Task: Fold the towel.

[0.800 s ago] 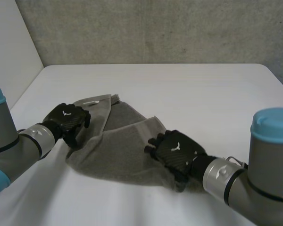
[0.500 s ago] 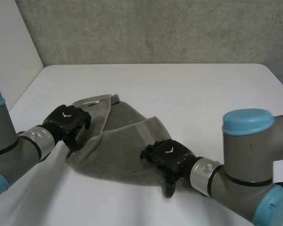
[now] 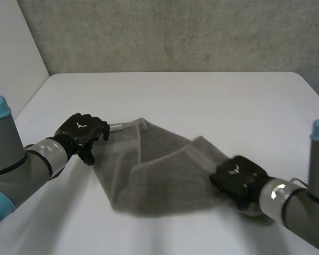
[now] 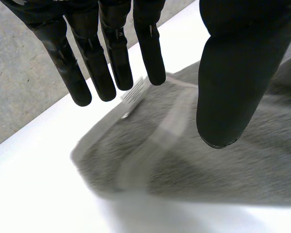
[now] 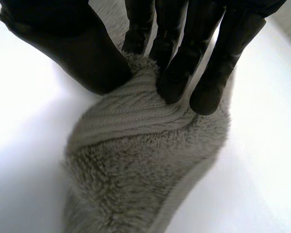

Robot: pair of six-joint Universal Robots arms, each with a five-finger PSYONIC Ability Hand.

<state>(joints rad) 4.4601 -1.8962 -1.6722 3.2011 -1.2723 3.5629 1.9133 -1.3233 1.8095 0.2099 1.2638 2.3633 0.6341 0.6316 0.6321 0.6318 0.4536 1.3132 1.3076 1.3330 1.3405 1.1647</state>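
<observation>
**Towel pulled to the right, left corner let loose**

On my left side, the left hand [image 3: 84, 134] sits at the towel's far-left corner, just beside the white label [image 3: 117, 126]. Its wrist camera shows the fingers [image 4: 111, 53] straight and spread, with the thumb well apart. Nothing is pinched between them, so that hand is free of the cloth.

The grey towel [image 3: 159, 170] lies rumpled across the middle of the table. Compared with half a second ago, it has slid to the right and stretched out into a longer, flatter shape. I judge the drag is straightening it ahead of a fold, which I have not yet made.

The right hand [image 3: 238, 176] has travelled outward to the right and taken the towel's right end with it. In its wrist camera, the fingers [image 5: 177, 68] and thumb are curled over a raised ridge of pile and squeeze it firmly.

The table [image 3: 212, 101] is plain white, and the towel slides over it readily. A rough grey wall [image 3: 175, 32] closes off the far side, and a pale panel [image 3: 10, 48] stands at the left.
</observation>
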